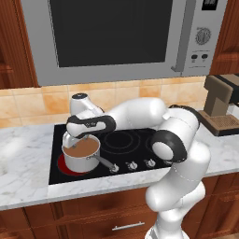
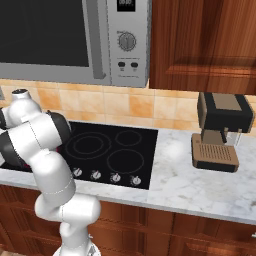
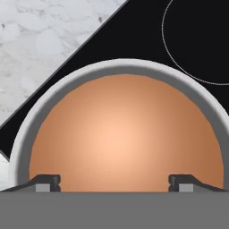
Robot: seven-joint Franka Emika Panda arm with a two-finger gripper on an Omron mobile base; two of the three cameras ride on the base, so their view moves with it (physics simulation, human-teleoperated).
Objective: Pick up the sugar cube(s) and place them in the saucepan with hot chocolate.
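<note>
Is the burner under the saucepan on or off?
On: in the left base view the ring under the saucepan glows red, while the other burner rings stay black.

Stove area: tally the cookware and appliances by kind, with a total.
Saucepan: 1
Cooktop: 1
Microwave: 1
Coffee machine: 1
Total: 4

Home kitchen: black cooktop [image 2: 107, 152], microwave [image 1: 126, 37], marble counter [image 2: 200, 187], wooden cabinets [image 2: 205, 45].
</note>
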